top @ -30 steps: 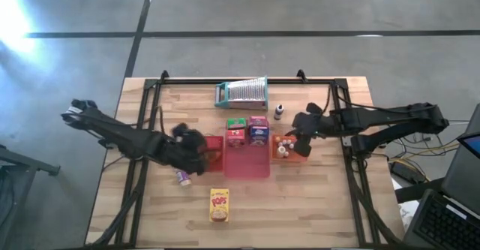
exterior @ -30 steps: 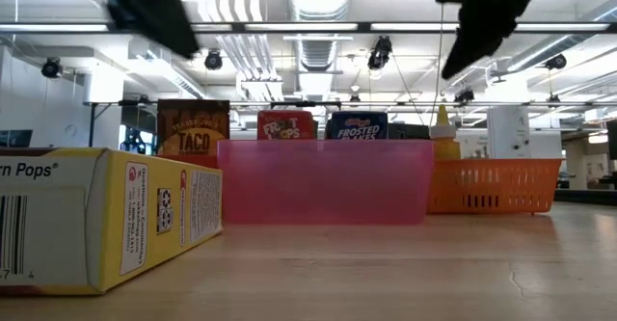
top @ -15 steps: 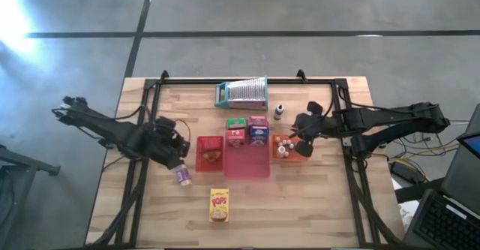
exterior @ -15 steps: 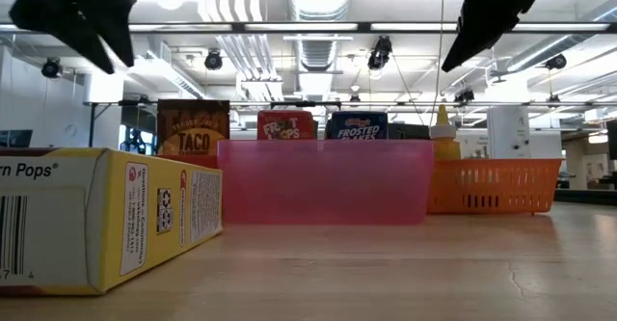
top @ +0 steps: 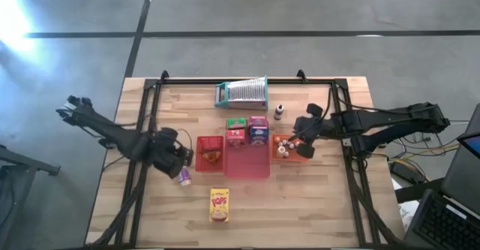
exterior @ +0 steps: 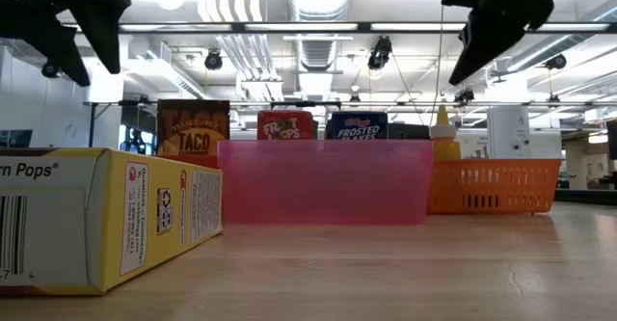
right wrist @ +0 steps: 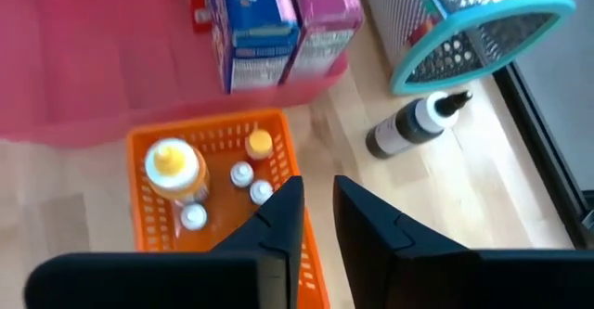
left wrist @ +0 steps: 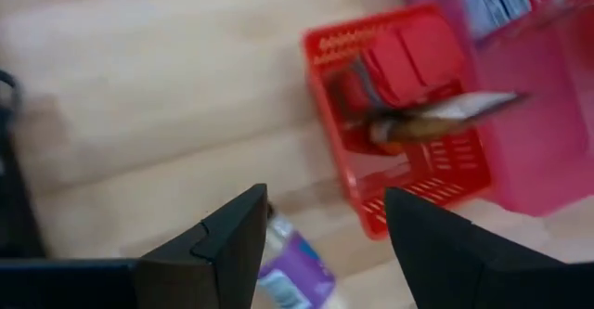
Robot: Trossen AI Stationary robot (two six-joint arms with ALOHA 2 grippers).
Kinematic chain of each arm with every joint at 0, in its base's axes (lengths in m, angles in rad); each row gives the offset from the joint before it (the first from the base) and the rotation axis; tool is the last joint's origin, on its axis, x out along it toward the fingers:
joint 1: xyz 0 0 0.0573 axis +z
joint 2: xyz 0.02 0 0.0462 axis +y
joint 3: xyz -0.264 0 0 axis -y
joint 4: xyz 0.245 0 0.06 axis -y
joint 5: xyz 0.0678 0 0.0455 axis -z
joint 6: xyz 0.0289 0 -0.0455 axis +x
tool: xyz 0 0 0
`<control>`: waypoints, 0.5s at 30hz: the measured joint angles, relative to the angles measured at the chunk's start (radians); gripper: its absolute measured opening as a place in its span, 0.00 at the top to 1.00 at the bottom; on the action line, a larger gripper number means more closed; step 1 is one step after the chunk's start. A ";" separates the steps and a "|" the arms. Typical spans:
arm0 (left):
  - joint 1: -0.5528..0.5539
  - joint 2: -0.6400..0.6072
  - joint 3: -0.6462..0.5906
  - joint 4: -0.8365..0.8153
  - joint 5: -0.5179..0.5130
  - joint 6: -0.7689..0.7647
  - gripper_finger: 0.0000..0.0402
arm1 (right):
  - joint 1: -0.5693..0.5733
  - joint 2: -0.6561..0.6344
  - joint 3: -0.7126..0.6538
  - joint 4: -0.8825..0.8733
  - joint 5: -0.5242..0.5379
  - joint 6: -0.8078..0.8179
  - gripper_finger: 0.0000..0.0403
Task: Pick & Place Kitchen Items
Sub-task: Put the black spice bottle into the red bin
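A: While the left gripper (top: 178, 154) hangs over the counter (top: 315, 197) just beside the red tray (top: 209, 152), its fingers stand apart with nothing between them. Purple-labelled small jar (left wrist: 295, 274) lies on its side right under it, next to that tray.

B: Contents of the red tray?

A: Brown packet (left wrist: 436, 119), standing upright inside. Pink bin (top: 247, 160) touches the tray's far side from the gripper; green (top: 237, 122), red (top: 236, 136), pink (top: 258, 121) and blue-purple (top: 259, 135) boxes stand at the bin's back end.

B: Right side?

A: Right gripper (top: 300, 140) is above the orange tray (right wrist: 148, 142), jaws nearly closed, holding nothing. Small bottles (right wrist: 243, 173) and a yellow-capped one (right wrist: 174, 165) stand in that tray. Dark bottle (right wrist: 408, 128) stands on the counter beyond the orange tray, by the grater (top: 242, 93).

B: Yellow box?

A: Yellow box (top: 218, 205) lies flat, in front of the pink bin, well apart from both grippers.
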 joint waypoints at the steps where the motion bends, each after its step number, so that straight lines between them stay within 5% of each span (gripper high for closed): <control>1: -0.014 0.020 0.000 0.018 -0.001 -0.015 0.45 | 0.000 0.000 -0.008 -0.001 0.000 -0.002 0.85; 15: -0.190 0.287 0.007 0.036 0.010 -0.426 0.45 | 0.000 0.000 -0.109 0.017 0.000 -0.047 0.73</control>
